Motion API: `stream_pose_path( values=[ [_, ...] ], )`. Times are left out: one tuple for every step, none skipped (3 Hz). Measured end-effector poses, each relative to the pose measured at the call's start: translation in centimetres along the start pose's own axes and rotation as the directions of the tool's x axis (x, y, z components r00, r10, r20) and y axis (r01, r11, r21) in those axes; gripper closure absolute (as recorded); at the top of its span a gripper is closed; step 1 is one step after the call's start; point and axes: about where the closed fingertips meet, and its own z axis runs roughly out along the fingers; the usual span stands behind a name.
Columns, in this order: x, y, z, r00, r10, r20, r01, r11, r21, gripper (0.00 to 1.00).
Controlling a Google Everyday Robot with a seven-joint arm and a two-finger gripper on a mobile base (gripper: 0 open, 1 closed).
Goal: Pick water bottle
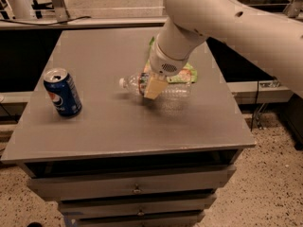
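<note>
The water bottle [176,91] is a clear ribbed plastic bottle lying on its side near the middle of the grey table [118,126]. Its white cap [123,82] points left, and its label band is partly hidden by the arm. My gripper [154,87] comes down from the upper right on the white arm [227,18] and sits right at the bottle's middle, overlapping it in the view. The bottle is held just off the table.
A blue Pepsi can [62,92] stands upright near the table's left edge. A green snack bag [190,73] lies just behind the bottle, partly under the arm. Drawers [135,188] sit below the table front. A dark counter and floor lie behind.
</note>
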Motion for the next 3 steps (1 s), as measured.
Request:
stream_pose_path(
  values=[
    [-0.1, -1.4, -2.9, 0.997, 0.071, 0.04, -0.069, 0.997, -0.034, 1.0],
    [-1.1, -2.4, -5.1, 0.995, 0.07, 0.07, -0.07, 0.9975, -0.011, 1.0],
    [-1.1, -2.2, -4.9, 0.995, 0.069, 0.067, -0.069, 0.9975, -0.014, 1.0]
  ],
)
